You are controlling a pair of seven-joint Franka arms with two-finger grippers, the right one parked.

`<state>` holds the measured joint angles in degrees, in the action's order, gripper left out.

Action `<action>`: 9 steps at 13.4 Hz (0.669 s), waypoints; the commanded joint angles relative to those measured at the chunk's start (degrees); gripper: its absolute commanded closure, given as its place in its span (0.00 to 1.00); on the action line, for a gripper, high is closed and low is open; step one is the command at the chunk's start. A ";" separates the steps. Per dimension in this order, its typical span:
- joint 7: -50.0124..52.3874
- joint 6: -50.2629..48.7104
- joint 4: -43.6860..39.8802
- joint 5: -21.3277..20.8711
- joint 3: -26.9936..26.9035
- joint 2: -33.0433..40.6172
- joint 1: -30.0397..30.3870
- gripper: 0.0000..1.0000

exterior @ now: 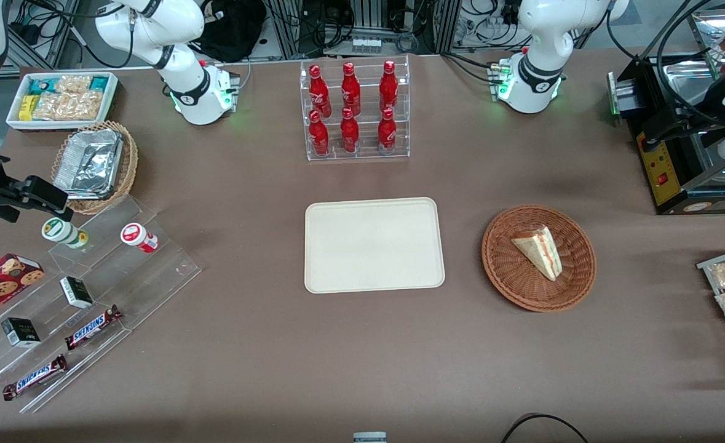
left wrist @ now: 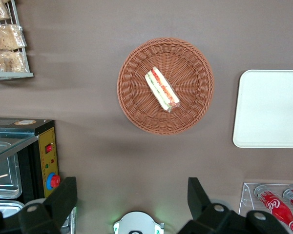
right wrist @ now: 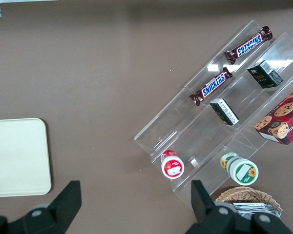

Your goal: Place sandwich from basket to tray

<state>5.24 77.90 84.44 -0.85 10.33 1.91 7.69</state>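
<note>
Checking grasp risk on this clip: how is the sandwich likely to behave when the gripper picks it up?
The sandwich looks like soft white bread, so it probably squashes under a firm pinch. Its layered filling may slide apart. It lies on its side in the basket, so it seems unlikely to roll. The gripper hangs open above the table beside the basket.

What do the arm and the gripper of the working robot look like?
The arm base is glossy white with black joint rings, a green light and black cables. The gripper has two black wedge-shaped fingers, spread open, high above the table near the basket.
</note>
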 commanded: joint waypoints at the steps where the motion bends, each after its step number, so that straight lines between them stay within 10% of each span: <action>1: -0.59 0.50 -0.07 0.32 0.04 -0.41 0.92 0.00; 9: 4.42 10.56 9.03 -1.08 0.13 -6.92 0.92 0.00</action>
<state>8.28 82.66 88.09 -1.17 10.24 -4.53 8.66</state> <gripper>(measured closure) 0.000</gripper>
